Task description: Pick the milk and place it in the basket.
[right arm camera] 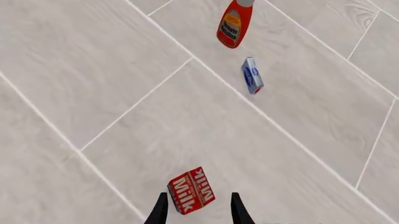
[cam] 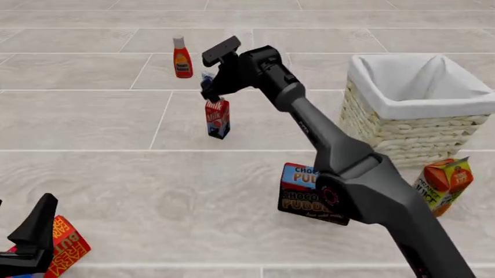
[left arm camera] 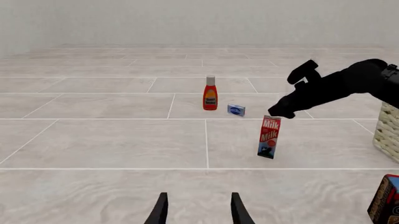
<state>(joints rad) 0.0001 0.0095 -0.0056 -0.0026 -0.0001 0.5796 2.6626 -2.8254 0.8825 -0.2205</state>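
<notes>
We see the small red-and-blue gable-top milk carton [cam: 217, 118] upright on the pale tiled table [cam: 116, 174], w/ the right tool [cam: 210, 87] poised directly above it, fingers apart, not touching. The big cream wicker basket w/ white cloth lining [cam: 371, 119] sits well to the right, nothing visible inside it. Left tool [left arm camera: 197, 211] is low near the table, fingers apart, holding nothing.
</notes>
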